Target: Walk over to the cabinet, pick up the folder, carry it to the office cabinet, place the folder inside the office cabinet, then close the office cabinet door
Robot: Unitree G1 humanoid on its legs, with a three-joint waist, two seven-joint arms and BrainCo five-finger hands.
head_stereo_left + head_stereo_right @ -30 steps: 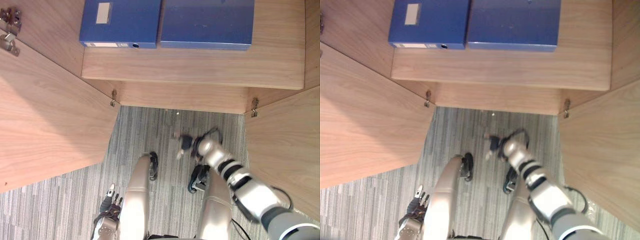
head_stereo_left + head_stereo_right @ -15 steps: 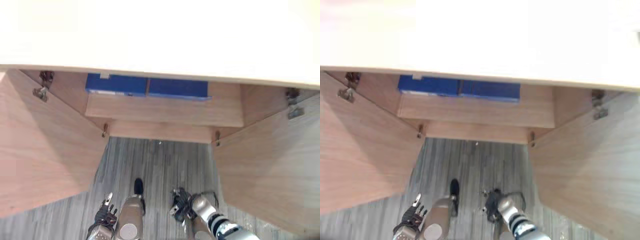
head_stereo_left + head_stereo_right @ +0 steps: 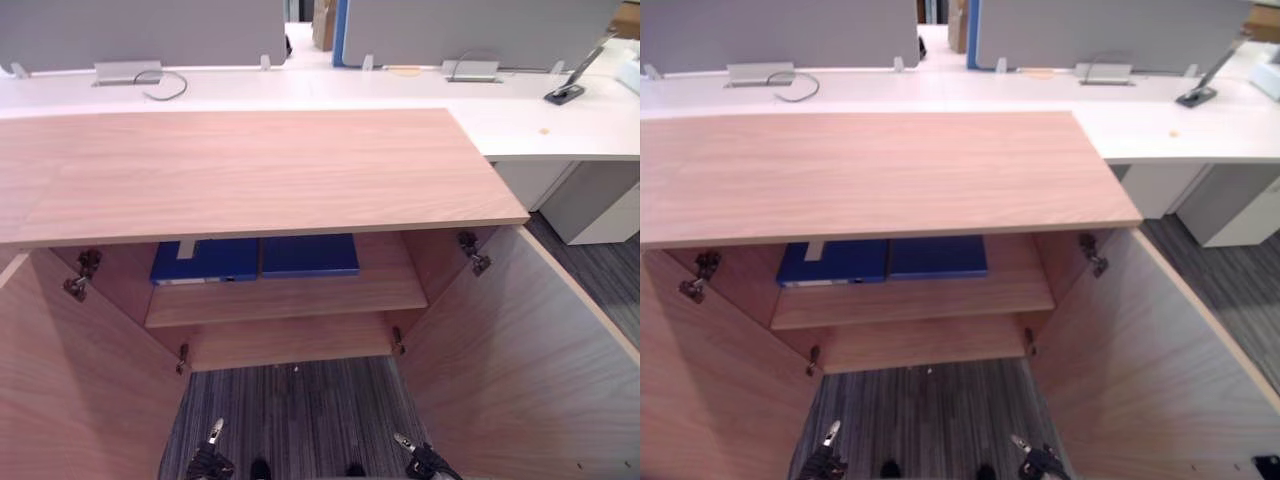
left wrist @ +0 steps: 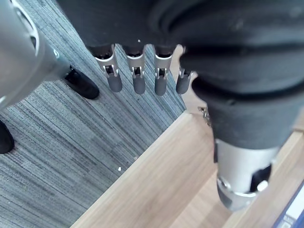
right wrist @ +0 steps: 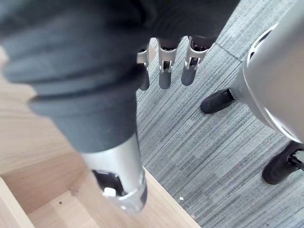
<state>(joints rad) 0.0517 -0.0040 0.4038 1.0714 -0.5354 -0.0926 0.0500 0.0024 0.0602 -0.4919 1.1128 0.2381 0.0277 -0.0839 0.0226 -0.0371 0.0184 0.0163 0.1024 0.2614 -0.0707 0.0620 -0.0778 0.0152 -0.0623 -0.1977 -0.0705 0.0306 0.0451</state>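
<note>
Two blue folders lie flat side by side on the shelf (image 3: 290, 298) inside the open wooden cabinet (image 3: 250, 170): one with a white label (image 3: 205, 262) on the left, a plain one (image 3: 310, 256) on the right. Both doors stand wide open, the left door (image 3: 80, 390) and the right door (image 3: 520, 370). My left hand (image 3: 210, 460) and right hand (image 3: 425, 462) are held well above the floor in front of the cabinet, well short of the folders. In the wrist views the left hand (image 4: 137, 76) and the right hand (image 5: 164, 71) have straight fingers and hold nothing.
Behind the cabinet runs a white desk (image 3: 560, 125) with grey partition panels (image 3: 140, 30), cable boxes (image 3: 128, 72) and a small stand (image 3: 566, 92). Grey striped carpet (image 3: 300, 420) lies between the two open doors.
The camera has tilted up from the shelf and floor to take in the cabinet top and desk. My right hand has risen.
</note>
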